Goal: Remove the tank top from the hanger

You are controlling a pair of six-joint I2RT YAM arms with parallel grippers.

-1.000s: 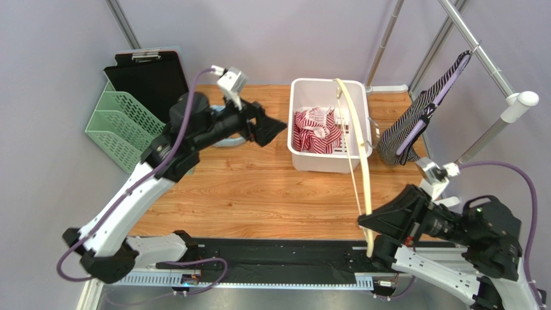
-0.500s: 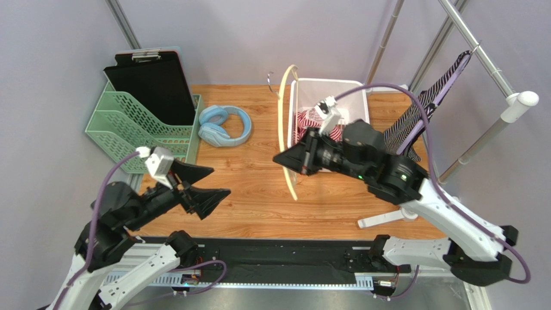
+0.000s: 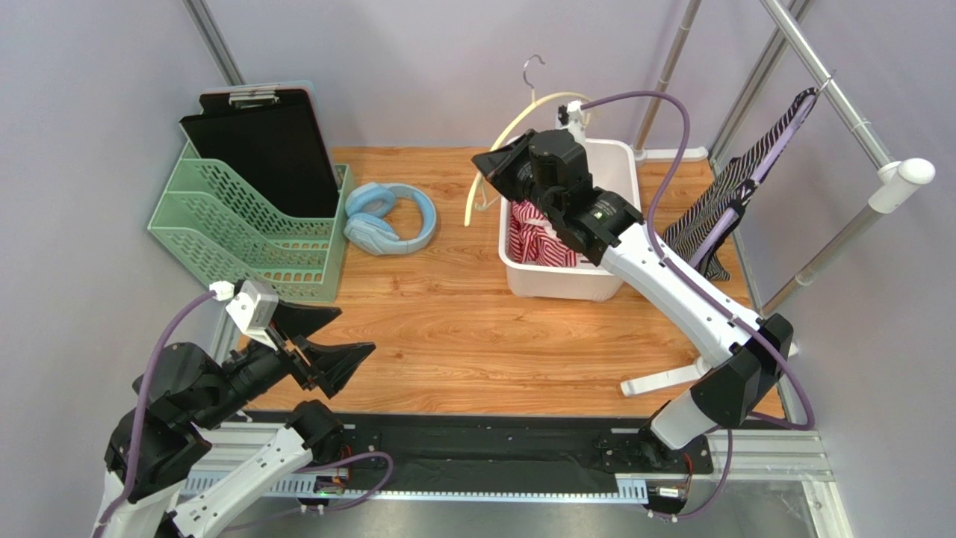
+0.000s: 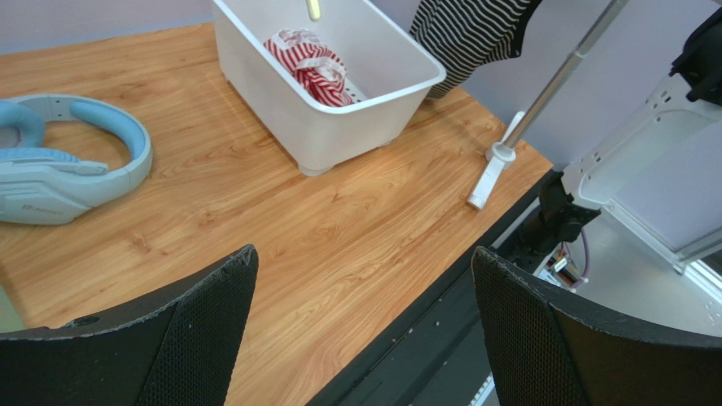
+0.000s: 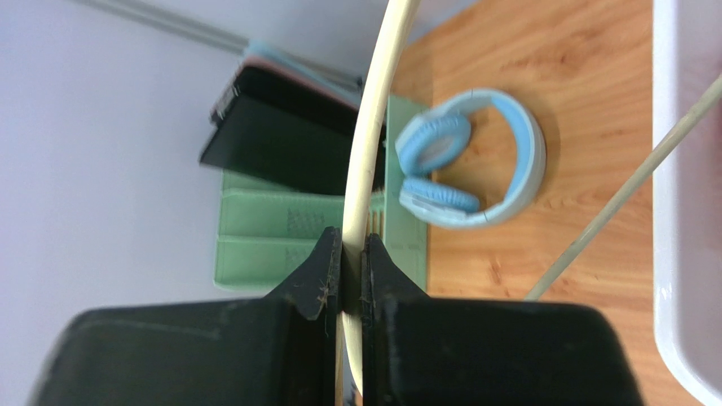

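Observation:
The red-and-white striped tank top (image 3: 547, 230) lies crumpled in the white bin (image 3: 561, 286), off the hanger; it also shows in the left wrist view (image 4: 309, 63). My right gripper (image 3: 490, 166) is shut on the bare cream hanger (image 3: 476, 200) and holds it in the air over the bin's back left corner, hook up. In the right wrist view the fingers (image 5: 326, 262) pinch the hanger's arm (image 5: 373, 127). My left gripper (image 3: 354, 332) is open and empty, high over the table's front left, its pads (image 4: 195, 330) wide apart.
A black-and-white striped garment (image 3: 735, 191) hangs on the clothes rack (image 3: 853, 112) at the right; the rack's foot (image 4: 491, 169) rests on the table. Blue headphones (image 3: 387, 219) lie at the back left, next to a green file tray (image 3: 224, 224) holding a black clipboard.
My right arm swung from the front right to the back, carrying the hanger over the bin's left side. My left arm drew back from the back left to the front left.

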